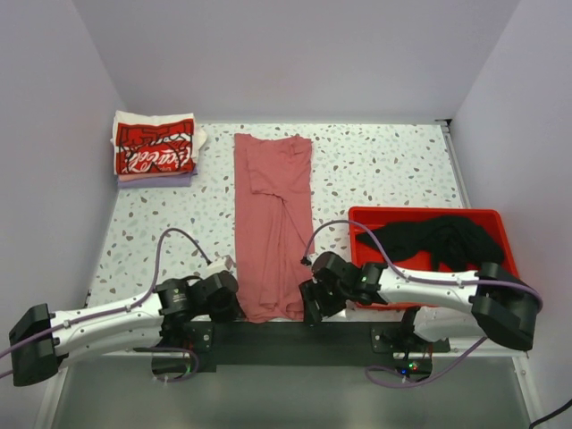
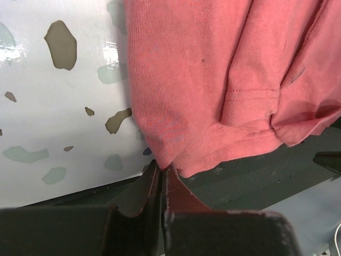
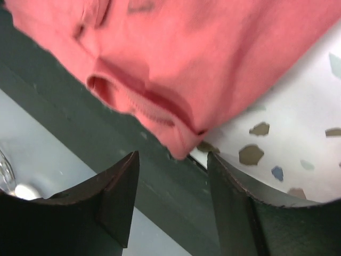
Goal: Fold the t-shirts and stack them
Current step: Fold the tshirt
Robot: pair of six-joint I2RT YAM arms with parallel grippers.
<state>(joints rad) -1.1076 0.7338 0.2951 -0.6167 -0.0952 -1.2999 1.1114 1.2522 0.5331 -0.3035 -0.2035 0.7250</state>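
A dusty-red t-shirt [image 1: 273,223] lies folded into a long narrow strip down the table's middle, its near end at the front edge. My left gripper [image 1: 234,302] is shut on the shirt's near left corner [image 2: 160,160]. My right gripper [image 1: 308,304] is open, its jaws on either side of the near right corner [image 3: 181,144] without touching it. A black t-shirt [image 1: 438,239] lies crumpled in the red bin. Folded shirts, the top one white with red Coca-Cola print [image 1: 154,147], are stacked at the back left.
The red plastic bin [image 1: 487,219] stands at the right, next to my right arm. A dark bar [image 1: 295,338] runs along the table's front edge under the shirt's end. The table [image 1: 393,170] is white with speckles.
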